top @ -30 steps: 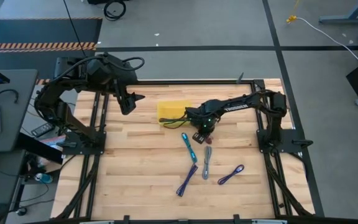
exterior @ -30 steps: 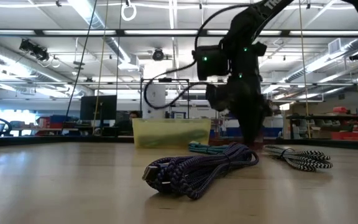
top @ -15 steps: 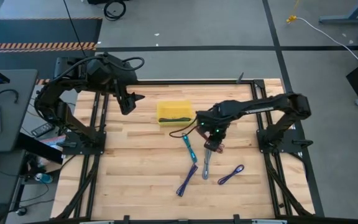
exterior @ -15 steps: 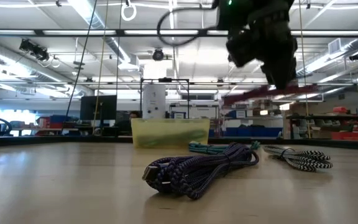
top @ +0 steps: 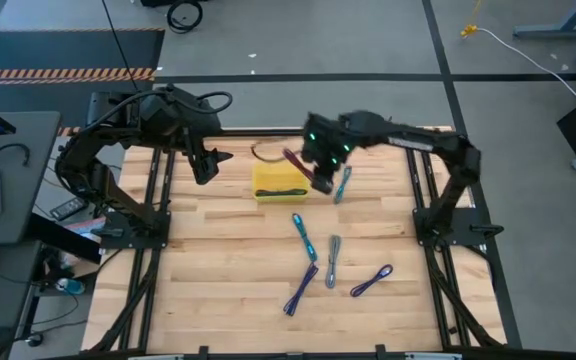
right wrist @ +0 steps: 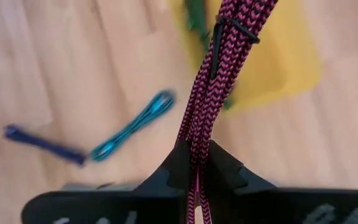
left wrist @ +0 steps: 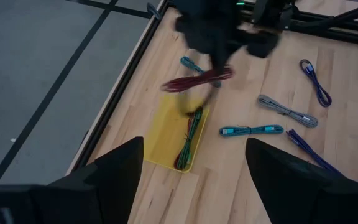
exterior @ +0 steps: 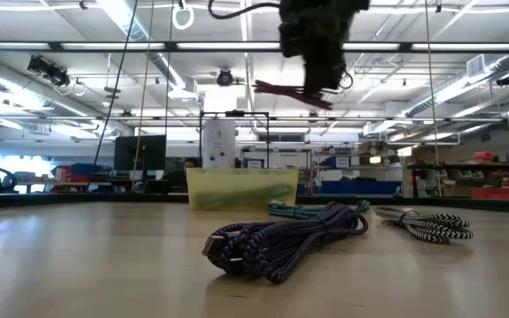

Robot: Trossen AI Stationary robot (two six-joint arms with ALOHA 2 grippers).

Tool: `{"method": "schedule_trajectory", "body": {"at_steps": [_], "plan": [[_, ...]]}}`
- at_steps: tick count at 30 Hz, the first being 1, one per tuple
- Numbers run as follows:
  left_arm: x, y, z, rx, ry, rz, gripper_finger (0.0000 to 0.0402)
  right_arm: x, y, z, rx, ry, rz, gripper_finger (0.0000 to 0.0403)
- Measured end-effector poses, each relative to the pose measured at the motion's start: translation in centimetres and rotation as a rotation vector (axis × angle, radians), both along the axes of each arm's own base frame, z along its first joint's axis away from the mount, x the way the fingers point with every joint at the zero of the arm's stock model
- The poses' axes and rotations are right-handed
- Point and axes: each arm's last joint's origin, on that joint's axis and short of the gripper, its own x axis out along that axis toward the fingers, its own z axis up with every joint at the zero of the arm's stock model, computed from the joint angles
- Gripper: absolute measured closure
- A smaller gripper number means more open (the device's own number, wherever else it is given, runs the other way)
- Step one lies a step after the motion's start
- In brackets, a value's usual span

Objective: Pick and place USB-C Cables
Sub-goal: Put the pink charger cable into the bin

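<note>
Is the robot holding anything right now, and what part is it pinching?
Yes. The right gripper pinches the maroon cable bundle near one end, above the yellow tray. The left gripper is open and holds nothing.

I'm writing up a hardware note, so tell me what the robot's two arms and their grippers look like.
Both arms are dark, nearly black, jointed machines mounted on black frames at the table's sides. The right arm carries small green indicator lights near its wrist and a loose dark cable loop. The right gripper has two matte black wedge-shaped fingers. The left gripper shows two broad black tapered fingers.
</note>
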Motion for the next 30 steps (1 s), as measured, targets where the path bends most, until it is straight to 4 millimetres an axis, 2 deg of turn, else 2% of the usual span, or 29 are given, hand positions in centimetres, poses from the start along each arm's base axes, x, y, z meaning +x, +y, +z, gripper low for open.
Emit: {"method": "schedule_trajectory", "body": {"at_steps": [6, 11, 16, 23, 26, 30], "plan": [[0.0, 0.0, 0.0, 0.0, 0.0, 0.0, 0.0114, 3.8, -4.3, -0.4, -0.033, 0.003, 0.104, 0.0375], [0.0, 0.0, 0.0, -0.001, 0.0, 0.001, 0.0114, 7.1, -5.9, -2.3, -0.014, 0.03, 0.196, 0.0375], [0.0, 0.0, 0.0, -0.001, 0.0, 0.001, 0.0114, 9.4, -5.5, -5.0, 0.038, 0.091, 0.298, 0.0375], [0.0, 0.0, 0.0, 0.0, 0.0, 0.0, 0.0114, 10.6, -4.0, -8.9, 0.093, 0.224, 0.44, 0.0375], [0.0, 0.0, 0.0, -0.001, 0.0, 0.0, 0.0114, 10.9, -3.7, -9.5, 0.083, 0.234, 0.456, 0.0375], [0.0, 0.0, 0.0, 0.0, 0.0, 0.0, 0.0114, 11.2, -3.8, -9.2, 0.044, 0.196, 0.483, 0.0375]]}}
